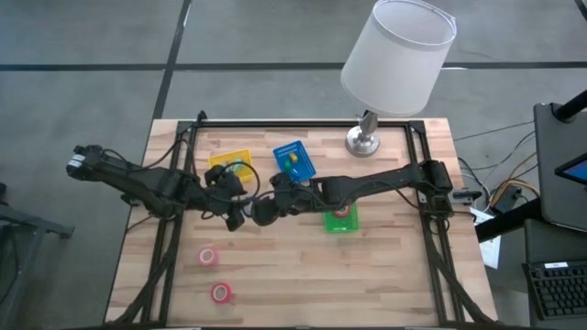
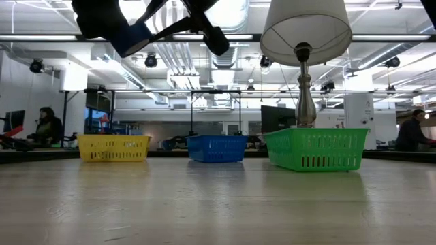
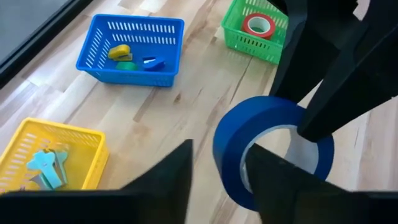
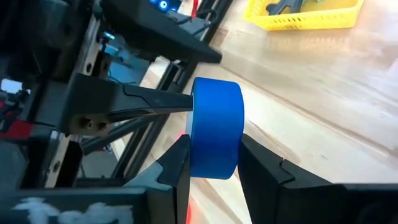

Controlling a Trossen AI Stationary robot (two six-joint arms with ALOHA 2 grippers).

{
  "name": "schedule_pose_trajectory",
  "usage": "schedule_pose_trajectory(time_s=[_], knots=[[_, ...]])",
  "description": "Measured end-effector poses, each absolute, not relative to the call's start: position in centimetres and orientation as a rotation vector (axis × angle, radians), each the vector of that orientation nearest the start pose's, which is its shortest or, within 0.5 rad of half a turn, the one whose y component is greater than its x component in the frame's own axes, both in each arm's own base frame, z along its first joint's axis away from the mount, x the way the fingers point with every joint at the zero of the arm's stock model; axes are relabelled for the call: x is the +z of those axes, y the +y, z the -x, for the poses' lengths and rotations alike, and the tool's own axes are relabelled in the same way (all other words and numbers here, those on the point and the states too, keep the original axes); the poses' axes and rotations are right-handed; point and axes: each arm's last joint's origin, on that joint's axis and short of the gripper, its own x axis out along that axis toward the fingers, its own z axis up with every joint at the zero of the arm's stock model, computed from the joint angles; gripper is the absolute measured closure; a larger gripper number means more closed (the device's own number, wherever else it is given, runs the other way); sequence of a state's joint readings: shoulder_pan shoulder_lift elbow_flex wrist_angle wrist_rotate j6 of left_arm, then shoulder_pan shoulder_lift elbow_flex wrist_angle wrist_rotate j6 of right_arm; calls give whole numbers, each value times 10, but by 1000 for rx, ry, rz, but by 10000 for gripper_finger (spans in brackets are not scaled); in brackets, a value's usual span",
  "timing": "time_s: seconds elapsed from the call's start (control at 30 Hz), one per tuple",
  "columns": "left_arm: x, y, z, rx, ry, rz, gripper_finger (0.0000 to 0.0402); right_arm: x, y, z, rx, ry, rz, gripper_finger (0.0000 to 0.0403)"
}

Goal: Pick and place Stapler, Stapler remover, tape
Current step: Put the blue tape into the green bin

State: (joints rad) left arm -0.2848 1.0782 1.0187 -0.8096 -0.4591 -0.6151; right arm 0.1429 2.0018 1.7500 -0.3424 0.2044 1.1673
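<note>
Two grippers meet mid-worktop on one blue tape roll (image 3: 273, 149), a smooth ring with a pale core, held up off the wood. Left gripper (image 3: 217, 180) has its fingers around the roll's wall, one inside the core; right gripper (image 4: 211, 165) pinches the roll across its flat faces. Only the right is clamped on it; the left is opening.

Worktop (image 1: 385, 275) is pale wood planks. Two red tape rolls (image 1: 208, 257), small and coin-like, lie flat near the front-left corner, well apart from both grippers.

Three slotted plastic baskets sit along the back half:
- yellow basket (image 3: 37, 140): teal and dark plastic pieces, type unclear
- blue basket (image 3: 102, 46): yellow, green and blue small items
- green basket (image 3: 239, 34): one red tape roll (image 3: 259, 25)

Lamp (image 1: 394, 64), white shade, metal base, at back edge.
</note>
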Motion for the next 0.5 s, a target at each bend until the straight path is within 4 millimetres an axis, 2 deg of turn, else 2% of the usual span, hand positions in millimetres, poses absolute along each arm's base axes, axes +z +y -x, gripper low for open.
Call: schedule_pose_trajectory(time_s=[0.2,0.33,0.5], knots=[[319,-45,-199,376,702,290,177,282,61,-450,-399,597,-1037,299],[329,-46,-199,340,683,282,164,280,62,-435,-461,743,-1011,299],[343,-46,-200,322,633,304,165,290,59,-409,-535,875,-944,299]])
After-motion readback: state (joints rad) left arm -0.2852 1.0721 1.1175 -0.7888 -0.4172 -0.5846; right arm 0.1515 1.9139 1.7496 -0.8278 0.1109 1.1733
